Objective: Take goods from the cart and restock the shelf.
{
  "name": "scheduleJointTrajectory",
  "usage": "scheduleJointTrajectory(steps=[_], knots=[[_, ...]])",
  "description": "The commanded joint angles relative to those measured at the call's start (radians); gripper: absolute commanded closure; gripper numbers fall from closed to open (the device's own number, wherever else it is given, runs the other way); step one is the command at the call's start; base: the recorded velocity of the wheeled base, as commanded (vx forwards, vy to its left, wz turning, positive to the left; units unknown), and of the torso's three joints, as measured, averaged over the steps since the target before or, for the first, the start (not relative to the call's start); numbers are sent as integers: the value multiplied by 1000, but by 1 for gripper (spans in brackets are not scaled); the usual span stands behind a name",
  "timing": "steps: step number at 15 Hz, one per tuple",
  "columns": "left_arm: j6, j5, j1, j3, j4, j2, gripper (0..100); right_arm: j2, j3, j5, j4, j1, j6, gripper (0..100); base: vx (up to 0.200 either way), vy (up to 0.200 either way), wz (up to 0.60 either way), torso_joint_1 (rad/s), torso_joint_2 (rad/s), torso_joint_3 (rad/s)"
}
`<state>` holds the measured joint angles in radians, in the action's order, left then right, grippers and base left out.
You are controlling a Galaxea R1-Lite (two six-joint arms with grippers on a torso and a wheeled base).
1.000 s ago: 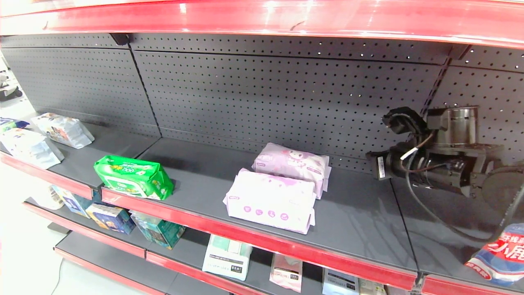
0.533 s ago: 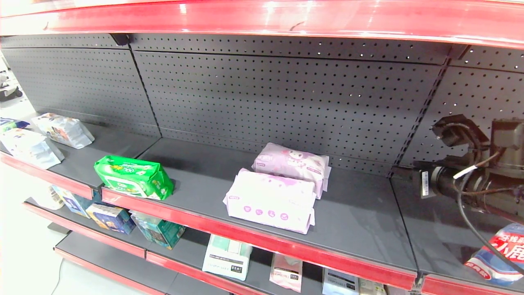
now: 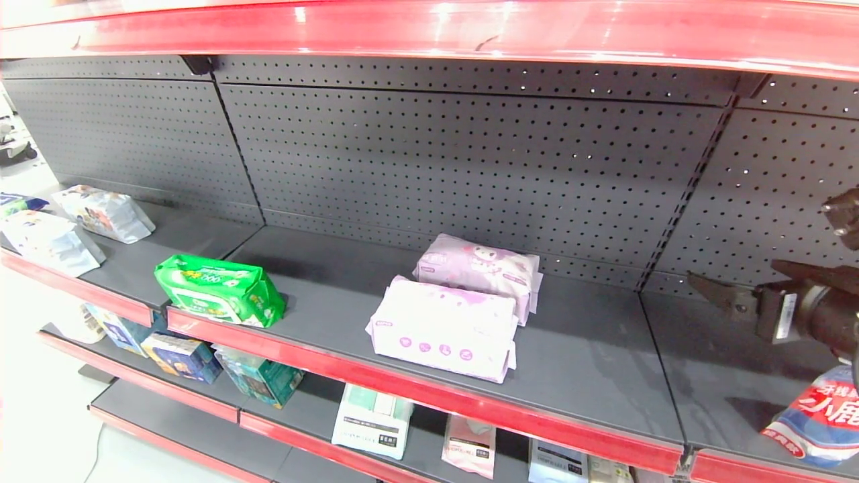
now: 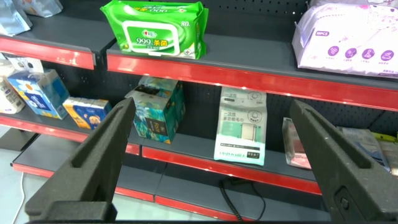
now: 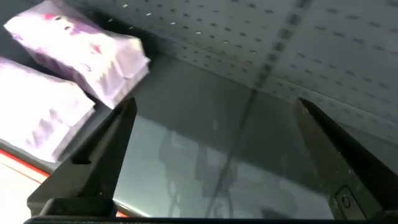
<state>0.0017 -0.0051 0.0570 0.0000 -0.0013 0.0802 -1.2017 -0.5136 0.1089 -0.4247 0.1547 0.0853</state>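
Fingers of my right gripper (image 5: 214,109) spread wide over the shelf (image 3: 590,362), well right of the pink packs (image 3: 444,329); left gripper (image 4: 211,106) gapes too, facing the lower tiers (image 4: 186,157), seemingly clear of the red edge (image 4: 249,78).

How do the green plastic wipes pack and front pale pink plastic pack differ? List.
The green plastic wipes pack is vivid, the front pale pink plastic pack whitish. The green pack lies alone; the pink pack has a second pack behind it. Both lie flat on the shelf.
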Motion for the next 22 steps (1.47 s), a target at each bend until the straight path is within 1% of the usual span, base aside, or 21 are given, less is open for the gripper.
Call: scheduleJointTrajectory(steps=[1, 3, 4, 5, 6, 8, 9, 12, 13, 16, 17, 19, 20, 22], knots=[[0, 1, 0, 0, 0, 1, 0, 179, 80, -8, 6, -55, 1, 0, 0, 0, 0, 0, 0, 0], [0, -1, 0, 0, 0, 1, 0, 329, 167, -71, 7, -107, 5, 0, 0, 0, 0, 0, 0, 0], [0, 1, 0, 0, 0, 1, 0, 416, 210, -127, 9, -124, 10, 0, 0, 0, 0, 0, 0, 0], [0, 1, 0, 0, 0, 1, 0, 496, 238, -147, 21, -132, 10, 0, 0, 0, 0, 0, 0, 0], [0, -1, 0, 0, 0, 1, 0, 588, 264, -146, 75, -142, 13, 0, 0, 0, 0, 0, 0, 0], [0, 1, 0, 0, 0, 1, 0, 740, 264, -153, 230, -175, 25, 0, 0, 0, 0, 0, 0, 0], [0, 1, 0, 0, 0, 1, 0, 783, 259, -150, 276, -178, 25, 0, 0, 0, 0, 0, 0, 0], [0, 1, 0, 0, 0, 1, 0, 907, 287, -140, 302, -179, 24, 0, 0, 0, 0, 0, 0, 0], [0, -1, 0, 0, 0, 1, 0, 961, 317, -158, 323, -165, 14, 0, 0, 0, 0, 0, 0, 0], [0, -1, 0, 0, 0, 1, 0, 1128, 397, -161, 385, -159, 13, 0, 0, 0, 0, 0, 0, 0], [0, 1, 0, 0, 0, 1, 0, 1202, 452, -164, 399, -156, 14, 0, 0, 0, 0, 0, 0, 0], [0, 1, 0, 0, 0, 1, 0, 1202, 514, -161, 373, -156, 8, 0, 0, 0, 0, 0, 0, 0], [0, 1, 0, 0, 0, 1, 0, 1202, 507, -140, 437, -156, -49, 0, 0, 0, 0, 0, 0, 0], [0, -1, 0, 0, 0, 1, 0, 1202, 511, -126, 426, -156, -85, 0, 0, 0, 0, 0, 0, 0]])
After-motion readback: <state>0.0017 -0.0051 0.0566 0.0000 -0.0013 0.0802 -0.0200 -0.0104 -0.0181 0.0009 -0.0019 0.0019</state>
